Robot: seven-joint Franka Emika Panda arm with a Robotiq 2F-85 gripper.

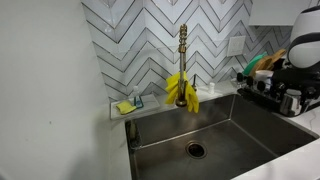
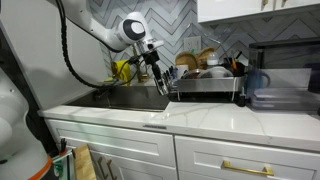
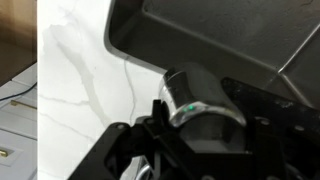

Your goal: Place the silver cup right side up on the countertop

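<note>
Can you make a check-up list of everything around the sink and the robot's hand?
surface: pale countertop next to the steel sink.
job's things: silver cup sits between the gripper's fingers, beside a dark tray; which way up it is, cannot tell; not set on the countertop yet.
clutter: dish rack full of dishes; yellow gloves hung over the faucet; yellow sponge at the sink's back corner.
grippers: gripper at the rack's end, around the cup; whether it squeezes, cannot tell.
cables: black cable along the robot arm.
surroundings: zigzag wall tiles; white cabinets below.
</note>
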